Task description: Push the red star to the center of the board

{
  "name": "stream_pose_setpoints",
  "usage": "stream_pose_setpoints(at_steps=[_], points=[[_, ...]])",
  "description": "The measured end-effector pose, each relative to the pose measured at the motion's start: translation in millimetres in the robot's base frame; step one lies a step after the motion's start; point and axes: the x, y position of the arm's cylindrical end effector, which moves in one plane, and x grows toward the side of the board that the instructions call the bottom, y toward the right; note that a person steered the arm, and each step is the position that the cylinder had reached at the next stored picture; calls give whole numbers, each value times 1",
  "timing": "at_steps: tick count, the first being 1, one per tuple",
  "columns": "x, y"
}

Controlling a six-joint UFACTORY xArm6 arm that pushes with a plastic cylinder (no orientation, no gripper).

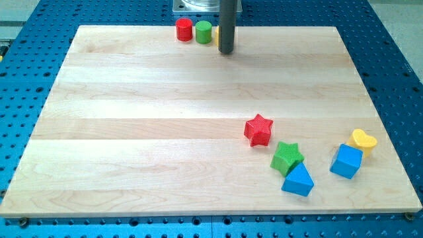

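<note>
Pale wooden board (pixel 165 132) of glued planks, filling most of the frame, lying on a blue perforated table (pixel 396 79) that shows along every edge. Grey metal base (pixel 192 6) just visible at the top of the frame, above the board's far edge. Nothing more of the room in view.

Dark rod coming down from the top centre, my tip (pixel 227 51) resting on the board near its upper edge. Plain rod end, no jaws to part or close, nothing clamped. Just to the left of the rod, a green cylinder (pixel 203 31) and, touching or nearly touching it on its left, a red cylinder (pixel 184 29). A sliver of yellow block (pixel 216 34) showing between the green cylinder and the rod, mostly hidden behind the rod; shape impossible to tell.

Red star (pixel 258 129) right of centre and slightly below the middle of the board, well apart from my tip, with open wood between them. Just below and right of it, a green star (pixel 287 157), near but whether touching cannot be told. Blue triangle (pixel 298 180) directly under the green star, touching it or nearly so. Further right, a blue cube (pixel 346 161) with a yellow heart (pixel 363 139) just above it at its upper right corner, near the board's right edge.
</note>
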Motion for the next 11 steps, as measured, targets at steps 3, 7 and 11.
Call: stream_pose_setpoints(at_steps=[3,7,11], points=[[73,133],[260,133],[165,-73]])
